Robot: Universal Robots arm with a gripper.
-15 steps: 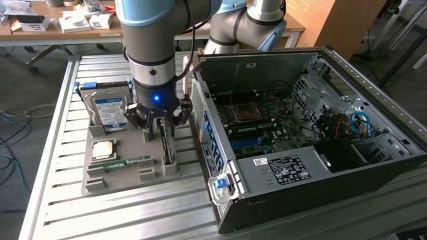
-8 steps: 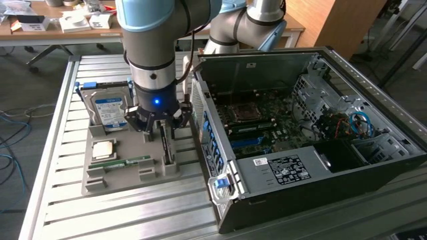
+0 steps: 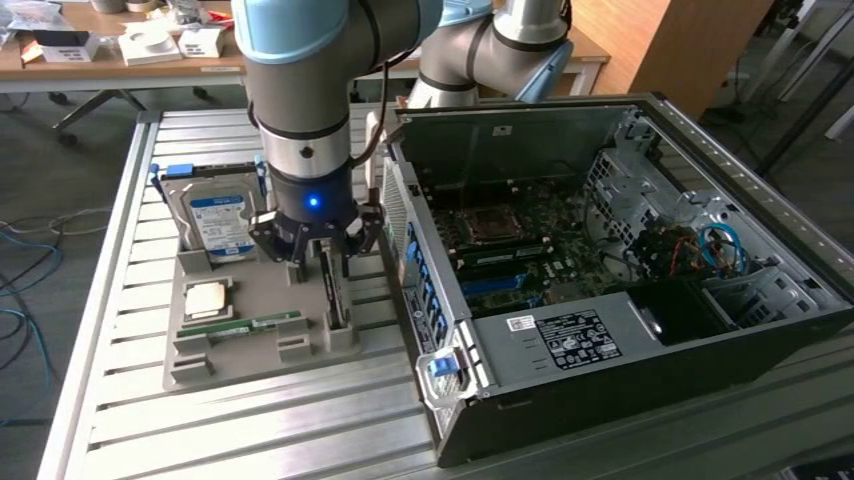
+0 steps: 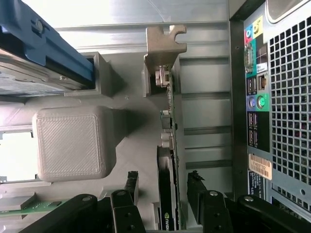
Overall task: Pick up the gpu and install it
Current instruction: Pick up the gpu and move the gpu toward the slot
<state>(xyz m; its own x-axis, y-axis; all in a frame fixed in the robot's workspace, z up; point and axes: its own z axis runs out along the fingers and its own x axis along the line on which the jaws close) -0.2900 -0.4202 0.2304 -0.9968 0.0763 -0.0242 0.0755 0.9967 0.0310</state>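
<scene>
While your gripper (image 3: 318, 248) hangs over the grey fixture tray (image 3: 267, 355), you have the gpu (image 3: 332, 292) directly beneath it, not off to either side. The card stands on edge in a slot of the tray, near the tray's side that faces the open computer case (image 3: 641, 340), and is not yet installed.

From the wrist view, note that the gpu (image 4: 170, 121) runs straight out between the two fingers (image 4: 131, 187), its long axis parallel to the case's rear panel (image 4: 286, 97). That puts your gripper (image 4: 163, 179) across the card's thin dimension, one finger to each flat face. The jaws are open, though not fully, and grip nothing; you can see a gap on both sides of the card, so I judge there is no contact yet.

You are over the black fan end, and the silver bracket (image 4: 165, 46) is at the opposite end of the card.

The hard drive (image 3: 220, 222) and memory stick (image 3: 243, 324) lie in their own pockets, well apart from the fingers.
</scene>
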